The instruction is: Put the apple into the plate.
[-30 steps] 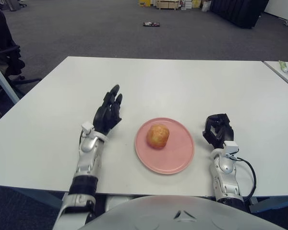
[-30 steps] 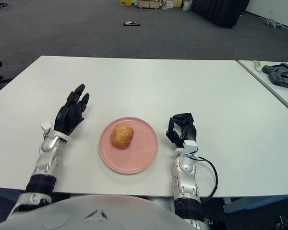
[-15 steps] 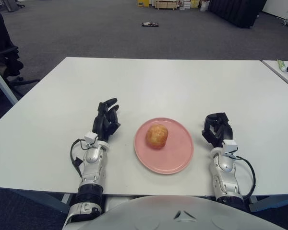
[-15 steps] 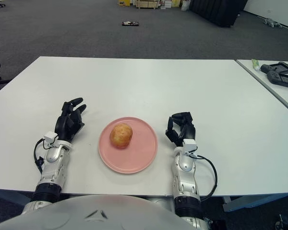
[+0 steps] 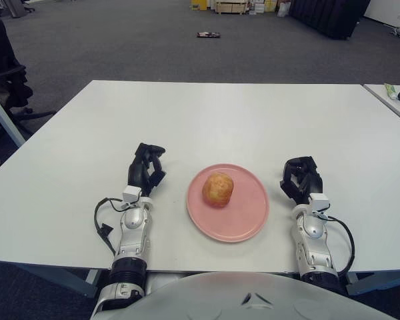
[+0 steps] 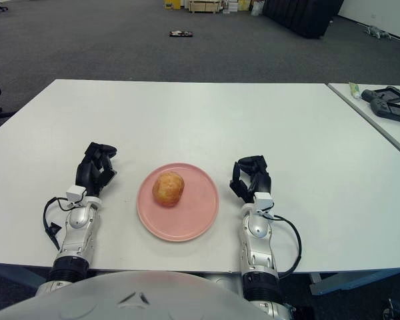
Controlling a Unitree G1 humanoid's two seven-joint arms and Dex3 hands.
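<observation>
A yellow-red apple (image 5: 218,189) sits on the pink plate (image 5: 247,220) near the front middle of the white table. My left hand (image 5: 146,171) is on the table just left of the plate, its black fingers curled and holding nothing. To the right of the plate, my right hand (image 5: 301,179) also has curled fingers and nothing in them. Neither hand touches the apple or the plate.
The white table (image 5: 227,113) stretches far beyond the plate. A second table (image 6: 380,107) at the right edge carries a dark device and a small tube. An office chair (image 5: 3,67) stands at the far left on grey carpet.
My left hand pulled back toward me and lowered beside the plate, its fingers curling from spread to shut. The apple, plate and right hand stayed put.
</observation>
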